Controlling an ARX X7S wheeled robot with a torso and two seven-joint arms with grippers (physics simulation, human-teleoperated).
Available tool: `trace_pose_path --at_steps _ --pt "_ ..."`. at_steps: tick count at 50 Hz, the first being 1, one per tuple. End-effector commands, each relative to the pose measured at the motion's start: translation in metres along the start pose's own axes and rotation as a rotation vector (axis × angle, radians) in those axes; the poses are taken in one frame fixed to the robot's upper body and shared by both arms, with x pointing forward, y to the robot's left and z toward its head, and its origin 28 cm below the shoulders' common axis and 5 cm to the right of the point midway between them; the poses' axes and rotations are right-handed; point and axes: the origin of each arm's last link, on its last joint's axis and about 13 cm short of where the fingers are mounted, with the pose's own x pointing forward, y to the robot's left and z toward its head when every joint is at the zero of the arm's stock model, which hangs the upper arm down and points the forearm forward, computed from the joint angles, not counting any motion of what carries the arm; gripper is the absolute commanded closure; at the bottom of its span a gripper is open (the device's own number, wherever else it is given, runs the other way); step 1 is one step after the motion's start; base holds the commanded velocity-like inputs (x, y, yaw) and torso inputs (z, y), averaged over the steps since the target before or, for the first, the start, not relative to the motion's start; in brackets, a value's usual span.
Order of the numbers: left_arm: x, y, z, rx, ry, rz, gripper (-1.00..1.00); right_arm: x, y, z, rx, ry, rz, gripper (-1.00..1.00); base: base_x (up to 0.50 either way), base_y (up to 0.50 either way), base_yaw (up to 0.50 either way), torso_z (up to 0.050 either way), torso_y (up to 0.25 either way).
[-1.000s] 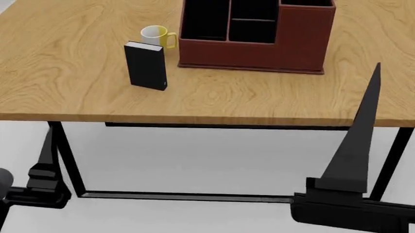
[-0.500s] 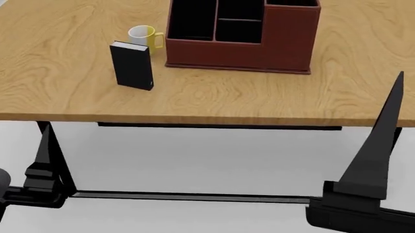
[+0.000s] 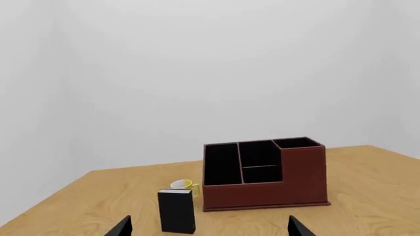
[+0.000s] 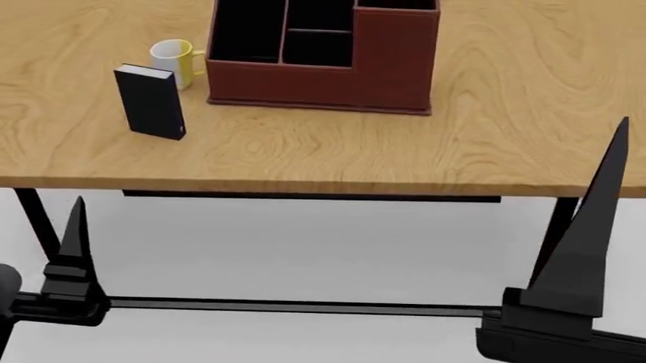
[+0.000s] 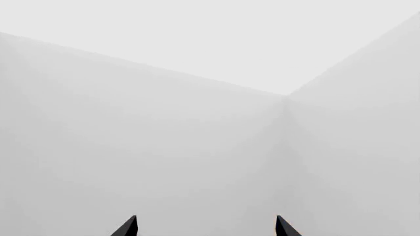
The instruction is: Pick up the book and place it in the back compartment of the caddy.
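A: Where is the book (image 4: 150, 101) seen?

B: In the head view it is found in the upper left of the frame, standing upright on the wooden table (image 4: 504, 113). A white-and-yellow mug (image 4: 172, 58) is placed just behind it, and the caddy (image 4: 333, 72) is seen near it, toward the upper middle. The book is not touched by anything.

A: And the back compartment (image 4: 318, 18)?

B: It is shown at the top edge of that frame, behind a thin crossbar, but it is cut by the frame border, so its inside probably cannot be judged there. In the left wrist view it is visible (image 3: 258, 153) and only black lining is shown.

A: How are the grippers held?

B: The left gripper (image 3: 208, 227) is spread wide; its two fingertips (image 3: 121, 226) are seen far apart at the bottom of the wrist frame, nothing between them. The right gripper (image 5: 204, 226) is spread in the same way and is pointed at a bare wall. Only the left one is kept below the table edge in the head view.
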Motion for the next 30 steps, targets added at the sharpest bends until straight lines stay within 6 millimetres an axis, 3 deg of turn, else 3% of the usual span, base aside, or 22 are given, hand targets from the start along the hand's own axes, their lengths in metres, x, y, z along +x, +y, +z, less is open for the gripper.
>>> trace_pose_path --at_steps 1,8,17,30 --pt "0.0004 -0.0015 -0.0010 -0.002 0.003 -0.004 -1.00 -0.0005 0.0000 0.0002 0.002 -0.001 0.005 -1.00 0.00 -0.34 0.00 0.000 0.000" --pt "0.0006 -0.0020 -0.0013 -0.004 0.003 -0.007 -1.00 -0.0011 0.0012 -0.0003 0.001 0.001 0.012 -1.00 0.00 -0.30 0.00 0.000 0.000" --pt "-0.0002 -0.0026 -0.0023 -0.007 0.005 -0.008 -1.00 -0.0022 0.0037 -0.0018 0.017 0.006 0.028 -1.00 0.00 0.00 0.00 0.000 0.000" --pt "0.0019 -0.0029 -0.0012 -0.013 -0.005 -0.009 -1.00 -0.0016 0.0045 -0.0047 0.001 0.019 0.027 -1.00 0.44 -0.07 0.00 0.000 0.000"
